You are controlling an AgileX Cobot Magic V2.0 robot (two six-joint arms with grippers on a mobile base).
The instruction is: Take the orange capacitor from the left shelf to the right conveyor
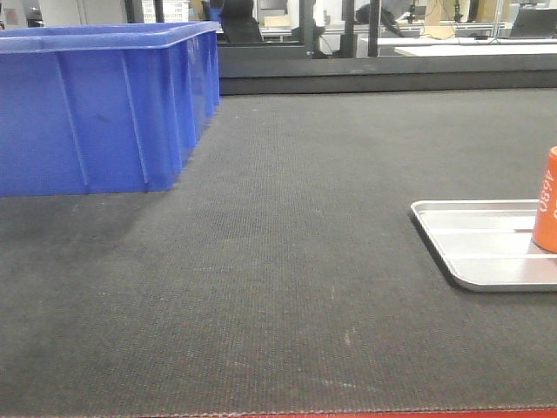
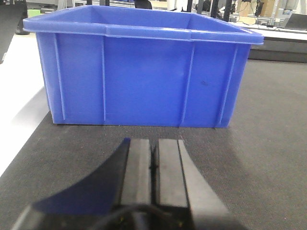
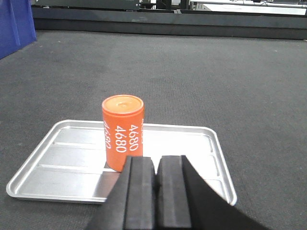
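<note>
The orange capacitor [image 3: 123, 132] stands upright on a silver metal tray [image 3: 62, 163] that lies on the dark grey ribbed conveyor belt [image 1: 287, 261]. It also shows at the right edge of the front view [image 1: 547, 200], on the same tray [image 1: 474, 252]. My right gripper [image 3: 156, 161] is shut and empty, just in front of the capacitor and a little to its right, not touching it. My left gripper [image 2: 154, 142] is shut and empty, low over the belt [image 2: 268, 143] in front of a blue bin [image 2: 144, 72]. The left shelf is out of view.
The large blue bin [image 1: 96, 104] stands on the belt at the far left. The belt's thin red front edge [image 1: 348, 414] runs along the bottom of the front view. A dark rail [image 1: 383, 65] closes the belt's far side, with tables behind it.
</note>
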